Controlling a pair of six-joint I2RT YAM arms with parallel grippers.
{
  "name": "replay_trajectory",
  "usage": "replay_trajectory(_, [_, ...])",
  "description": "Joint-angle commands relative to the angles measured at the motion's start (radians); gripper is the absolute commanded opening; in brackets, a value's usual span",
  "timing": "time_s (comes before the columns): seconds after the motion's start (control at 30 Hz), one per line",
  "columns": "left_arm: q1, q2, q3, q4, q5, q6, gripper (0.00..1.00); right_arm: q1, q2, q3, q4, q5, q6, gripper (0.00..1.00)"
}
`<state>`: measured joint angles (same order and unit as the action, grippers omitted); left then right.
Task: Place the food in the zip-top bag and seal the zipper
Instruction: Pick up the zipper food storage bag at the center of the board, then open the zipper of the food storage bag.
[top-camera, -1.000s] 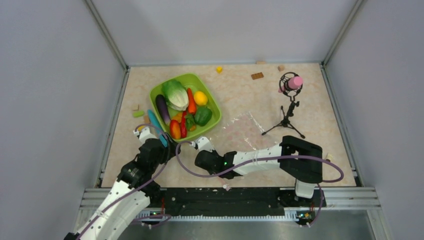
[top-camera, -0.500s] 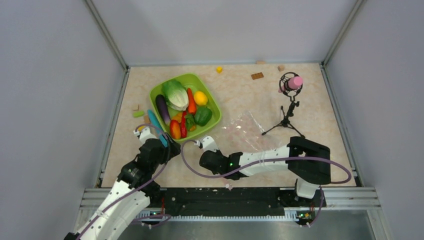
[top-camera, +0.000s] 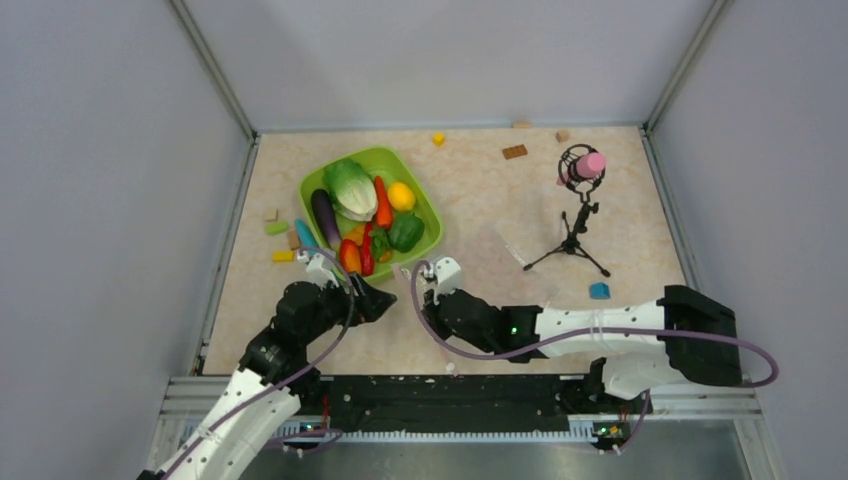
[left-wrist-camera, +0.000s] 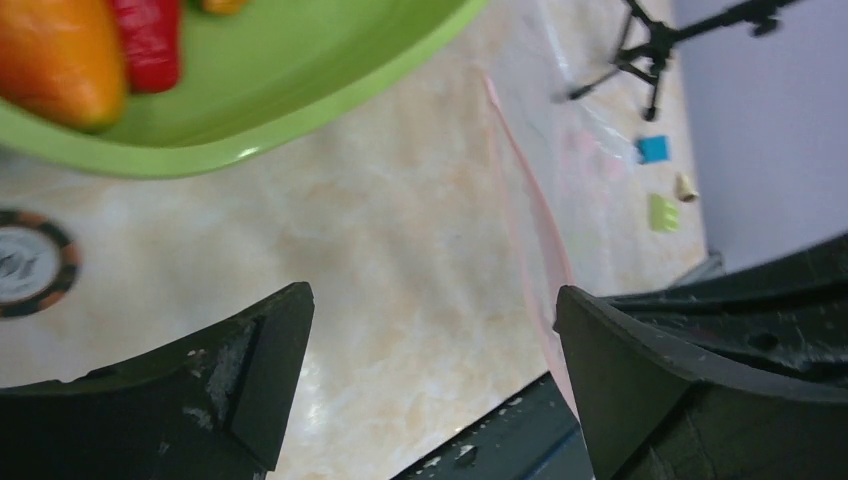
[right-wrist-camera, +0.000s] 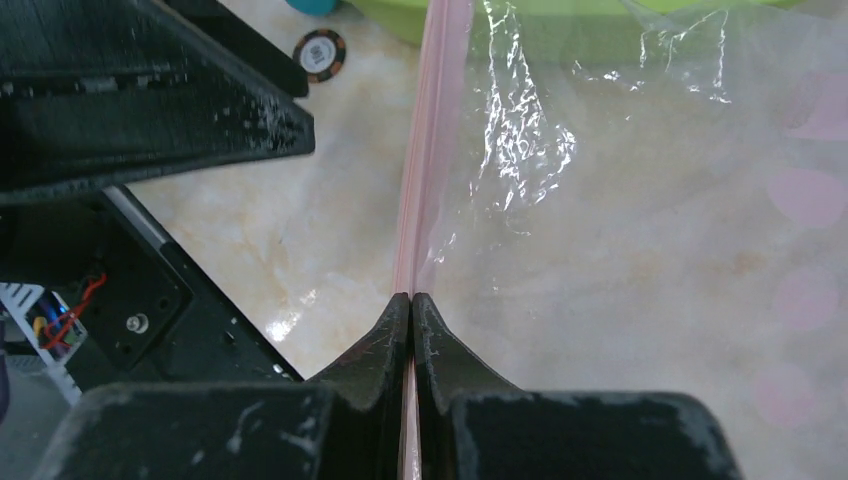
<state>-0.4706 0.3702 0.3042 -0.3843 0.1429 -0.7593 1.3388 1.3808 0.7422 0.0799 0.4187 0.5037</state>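
Your right gripper (right-wrist-camera: 411, 300) pinched the zipper (right-wrist-camera: 418, 160) of the zip-top bag (right-wrist-camera: 620, 220) beside the tray (left-wrist-camera: 300, 90). The strip ran lengthwise beyond the wide-open jaws of your left gripper (left-wrist-camera: 432, 300), close to one finger.

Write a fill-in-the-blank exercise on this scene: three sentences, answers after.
The right tool is shut on the zip-top bag's pinkish ____.
The left tool is ____, not shut, with nothing between its fingers.
The food lies in the lime-green ____.
Answers: zipper; open; tray.
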Motion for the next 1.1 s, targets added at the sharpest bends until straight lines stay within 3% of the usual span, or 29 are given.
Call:
replay_trajectory(0.0, [-0.003,-0.027,-0.067,0.280,0.248,-0.018,0.96,-0.010,-0.064,-0.022,0.097,0.007,0.024,0.00])
replay_trajectory(0.13, [-0.003,0.015,-0.137,0.464,0.303,-0.083,0.89,-0.010,-0.089,-0.031,0.129,-0.023,0.016,0.00])
replay_trajectory(0.23, [-0.003,0.067,-0.108,0.412,0.269,-0.064,0.79,-0.015,-0.116,-0.044,0.168,-0.074,0.012,0.00])
replay_trajectory(0.53, [-0.002,0.038,-0.130,0.399,0.241,-0.093,0.80,-0.035,-0.118,-0.049,0.285,-0.258,-0.027,0.00])
replay_trajectory(0.7, [-0.003,-0.048,-0.139,0.317,0.200,-0.102,0.76,-0.036,-0.075,-0.010,0.303,-0.263,-0.048,0.00])
replay_trajectory(0.77, [-0.003,-0.080,-0.128,0.266,0.178,-0.099,0.62,-0.035,-0.072,-0.003,0.312,-0.250,-0.048,0.00])
replay_trajectory(0.93, [-0.002,-0.108,-0.035,0.117,0.089,-0.078,0.05,-0.035,-0.086,0.047,0.211,-0.130,-0.087,0.00])
replay_trajectory(0.97, [-0.003,-0.100,-0.007,0.101,0.074,-0.071,0.00,-0.035,-0.090,0.066,0.170,-0.090,-0.103,0.00])
replay_trajectory(1.07, [-0.003,-0.026,0.066,0.101,0.072,-0.064,0.00,-0.035,-0.102,0.121,0.035,0.041,-0.129,0.00])
